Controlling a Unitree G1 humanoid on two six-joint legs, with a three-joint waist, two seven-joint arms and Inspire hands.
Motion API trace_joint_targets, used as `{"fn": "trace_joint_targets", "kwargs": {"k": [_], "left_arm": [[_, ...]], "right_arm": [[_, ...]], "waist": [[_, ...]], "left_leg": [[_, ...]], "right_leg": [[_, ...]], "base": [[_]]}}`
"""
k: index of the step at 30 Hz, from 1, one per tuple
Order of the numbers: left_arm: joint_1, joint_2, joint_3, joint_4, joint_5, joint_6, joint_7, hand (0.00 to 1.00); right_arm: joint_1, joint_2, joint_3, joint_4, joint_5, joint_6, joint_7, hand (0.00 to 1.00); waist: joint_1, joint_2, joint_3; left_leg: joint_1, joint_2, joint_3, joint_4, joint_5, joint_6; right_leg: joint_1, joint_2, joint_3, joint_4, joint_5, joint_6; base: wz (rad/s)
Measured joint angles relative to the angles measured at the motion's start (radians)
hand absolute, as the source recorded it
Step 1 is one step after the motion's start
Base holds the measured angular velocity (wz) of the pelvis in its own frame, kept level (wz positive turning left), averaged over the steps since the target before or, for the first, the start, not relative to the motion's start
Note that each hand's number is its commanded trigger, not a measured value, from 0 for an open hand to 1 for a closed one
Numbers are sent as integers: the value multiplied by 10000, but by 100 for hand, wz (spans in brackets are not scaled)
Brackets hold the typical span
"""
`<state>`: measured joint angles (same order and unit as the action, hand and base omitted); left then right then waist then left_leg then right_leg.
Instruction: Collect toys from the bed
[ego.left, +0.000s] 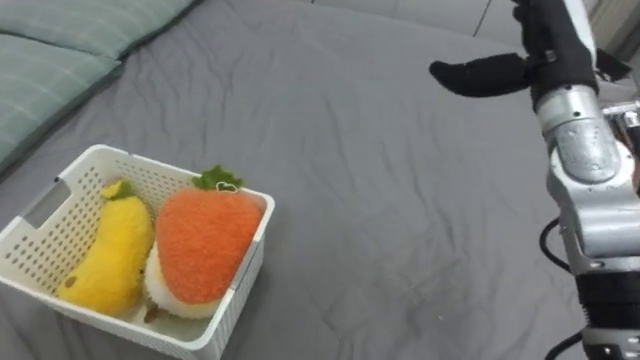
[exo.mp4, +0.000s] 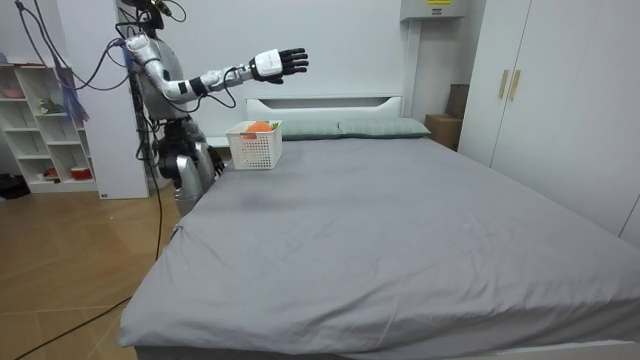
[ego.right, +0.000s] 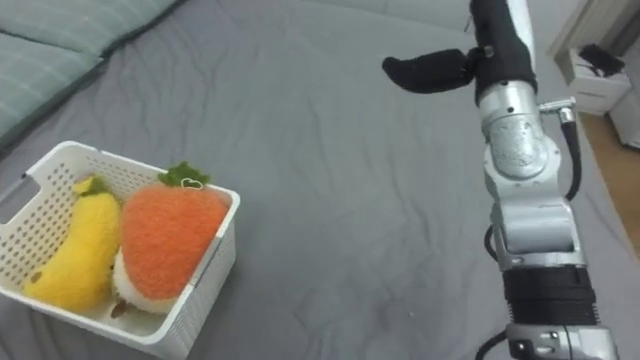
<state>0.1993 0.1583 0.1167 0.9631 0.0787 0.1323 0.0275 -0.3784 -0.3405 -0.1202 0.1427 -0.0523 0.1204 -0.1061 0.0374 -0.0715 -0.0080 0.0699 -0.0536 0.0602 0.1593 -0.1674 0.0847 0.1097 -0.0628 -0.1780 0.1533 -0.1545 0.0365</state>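
Right hand (ego.left: 548, 45) hangs at the upper right of the left eye view, thumb stretched out to the left and holding nothing, well apart from the toys at lower left: a banana (ego.left: 110, 250) and an orange plush (ego.left: 205, 240) side by side in a white basket (ego.left: 245, 275) on the grey bed (ego.left: 380, 200). In the right eye view the layout is the same, hand top right, basket bottom left. In the room view the hand is raised with fingers spread, above and just right of the basket near the pillows (exo.mp4: 370, 127).
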Motion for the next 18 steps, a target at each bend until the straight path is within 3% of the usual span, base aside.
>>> {"fn": "trace_joint_targets", "kwargs": {"k": [2, 7, 11, 15, 18], "left_arm": [[83, 33, 1, 5, 3, 0, 0, 0], [393, 105, 119, 50, 11, -12, -3, 0], [571, 99, 797, 20, 26, -97, -14, 0], [819, 124, 1189, 14, 26, -98, -3, 0], [970, 124, 1270, 14, 33, -97, 80, 0]], "right_arm": [[442, -216, -288, 2, 494, 0, -225, 0], [1394, -242, -1000, 89, 683, 0, -575, 0], [2134, -243, -2119, 128, 1195, -31, -1032, 0], [2861, -258, -3111, 396, 2333, -511, -1705, 0], [3324, -257, -3449, 1247, 2795, -583, -2186, 0]], "waist": [[-103, -1, 2], [-660, 12, 48], [-888, -86, 106], [-1189, -167, 148], [-1313, -167, 146]], "left_leg": [[21, 33, 139, -10, -17, -13], [74, 101, 299, -91, -48, -51], [47, 212, 510, -87, -103, -107], [19, 334, 711, -62, -199, -189], [13, 408, 854, -78, -247, -231]], "right_leg": [[-35, 25, 91, -1, 3, -3], [-93, 87, 253, 10, 6, -8], [-264, 161, 388, 83, 28, -45], [-350, 301, 633, 153, 32, -56], [-415, 365, 726, 158, 49, -83]], "base": [[-15], [-13], [-18], [-17], [-18]]}}
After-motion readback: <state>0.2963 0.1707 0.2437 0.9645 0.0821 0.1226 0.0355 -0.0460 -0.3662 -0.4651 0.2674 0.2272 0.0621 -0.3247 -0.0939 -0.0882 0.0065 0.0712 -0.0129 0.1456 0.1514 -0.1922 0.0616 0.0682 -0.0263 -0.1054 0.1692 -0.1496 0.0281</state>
